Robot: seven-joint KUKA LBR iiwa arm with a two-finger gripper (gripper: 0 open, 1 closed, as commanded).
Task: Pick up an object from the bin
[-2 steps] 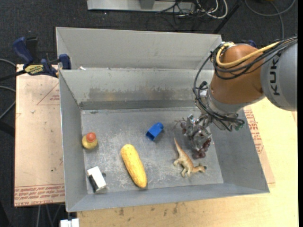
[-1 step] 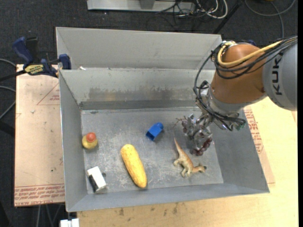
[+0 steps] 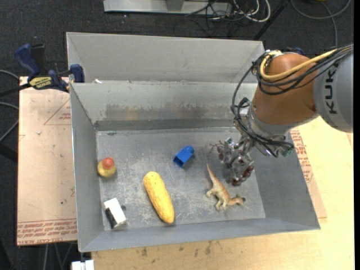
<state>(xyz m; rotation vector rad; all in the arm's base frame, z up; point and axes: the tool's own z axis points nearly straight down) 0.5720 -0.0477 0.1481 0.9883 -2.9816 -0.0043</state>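
Tan dinosaur (image 3: 222, 191) lies right of centre on the bin (image 3: 169, 134) floor, just beside the claw (image 3: 237, 166) on its near-wall side. Long axis slants, tail end toward the claw. Claw released or clenched: cannot tell. Bare metal around it; blue block (image 3: 183, 156) lies left, right wall near.
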